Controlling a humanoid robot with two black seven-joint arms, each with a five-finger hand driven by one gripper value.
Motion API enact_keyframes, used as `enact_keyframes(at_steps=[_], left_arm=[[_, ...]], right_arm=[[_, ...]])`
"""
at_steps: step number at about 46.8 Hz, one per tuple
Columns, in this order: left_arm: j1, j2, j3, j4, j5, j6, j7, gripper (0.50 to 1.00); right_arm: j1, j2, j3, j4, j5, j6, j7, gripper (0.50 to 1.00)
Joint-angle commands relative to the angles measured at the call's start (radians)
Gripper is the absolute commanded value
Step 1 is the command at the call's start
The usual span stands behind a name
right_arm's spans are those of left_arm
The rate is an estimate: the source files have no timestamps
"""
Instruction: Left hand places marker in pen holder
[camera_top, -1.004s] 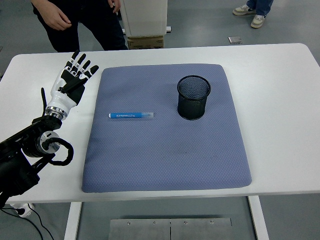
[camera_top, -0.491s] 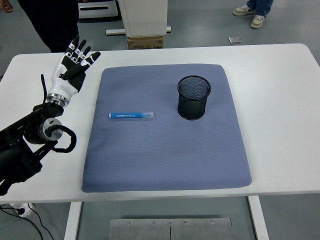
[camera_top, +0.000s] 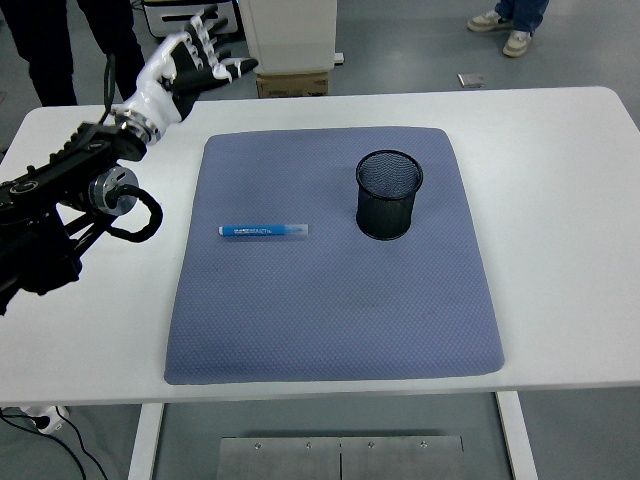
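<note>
Meanwhile: left hand rising, marker untouched

Left hand (camera_top: 190, 62) is lifting higher and farther than half a second ago, fingers spread wide, holding nothing. Marker (camera_top: 263, 230) is lying unmoved on the blue mat (camera_top: 330, 300), left of the pen holder (camera_top: 388, 195).

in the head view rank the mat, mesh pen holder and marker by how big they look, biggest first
1. Blue-grey padded fabric mat, by far the largest.
2. Black wire-mesh cylindrical pen holder.
3. Blue slender plastic marker, smallest, lying flat on the mat.
</note>
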Motion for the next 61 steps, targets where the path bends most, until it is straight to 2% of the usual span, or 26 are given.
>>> enact_keyframes(at_steps=[1, 6, 8, 9, 10, 12, 13, 17, 23, 29, 31, 35, 38, 50, 55, 61], left_arm=[[-0.106, -0.002, 0.563, -0.018, -0.043, -0.001, 0.0, 1.0], [-0.252, -0.002, 0.827, -0.096, -0.104, -0.02, -0.01, 1.0], [-0.304, -0.007, 0.907, -0.131, -0.12, -0.043, -0.01, 1.0], [-0.304, -0.007, 0.907, -0.132, -0.12, -0.043, -0.01, 1.0], [-0.353, -0.013, 0.978, -0.156, -0.127, -0.078, -0.008, 1.0], [-0.365, -0.016, 0.999, -0.162, -0.126, -0.089, -0.008, 1.0], [-0.388, -0.045, 1.052, -0.17, -0.117, -0.11, -0.007, 1.0], [-0.425, -0.085, 1.154, -0.17, -0.112, -0.123, -0.007, 1.0], [-0.467, -0.091, 1.283, -0.167, -0.088, -0.123, -0.003, 1.0], [-0.48, -0.091, 1.295, -0.167, -0.032, -0.123, 0.012, 1.0], [-0.48, -0.091, 1.306, -0.165, -0.002, -0.123, 0.036, 1.0], [-0.482, -0.09, 1.317, -0.165, 0.049, -0.123, 0.118, 1.0], [-0.488, -0.09, 1.317, -0.162, 0.058, -0.123, 0.151, 1.0], [-0.517, -0.087, 1.317, -0.159, 0.058, -0.124, 0.161, 1.0], [-0.543, -0.093, 1.311, -0.162, 0.058, -0.156, 0.161, 1.0], [-0.553, -0.094, 1.312, -0.162, 0.06, -0.158, 0.161, 1.0]], right_arm=[[-0.001, 0.0, 0.0, 0.0, 0.0, 0.0, 0.0, 1.0], [-0.001, 0.0, 0.0, 0.0, 0.0, 0.0, 0.0, 1.0], [-0.001, 0.0, 0.0, 0.0, 0.0, 0.0, 0.0, 1.0], [-0.001, 0.0, 0.0, 0.0, 0.0, 0.0, 0.0, 1.0], [-0.001, 0.0, 0.0, 0.0, 0.0, 0.0, 0.0, 1.0], [-0.001, 0.0, 0.0, 0.0, 0.0, 0.0, 0.0, 1.0], [-0.001, 0.0, 0.0, 0.0, 0.0, 0.0, 0.0, 1.0], [-0.001, 0.0, 0.0, 0.0, 0.0, 0.0, 0.0, 1.0], [-0.001, 0.0, 0.0, 0.0, 0.0, 0.0, 0.0, 1.0], [-0.001, 0.0, 0.0, 0.0, 0.0, 0.0, 0.0, 1.0], [-0.001, 0.0, 0.0, 0.0, 0.0, 0.0, 0.0, 1.0], [-0.001, 0.0, 0.0, 0.0, 0.0, 0.0, 0.0, 1.0], [-0.001, 0.0, 0.0, 0.0, 0.0, 0.0, 0.0, 1.0], [-0.001, 0.0, 0.0, 0.0, 0.0, 0.0, 0.0, 1.0], [-0.001, 0.0, 0.0, 0.0, 0.0, 0.0, 0.0, 1.0], [-0.001, 0.0, 0.0, 0.0, 0.0, 0.0, 0.0, 1.0]])
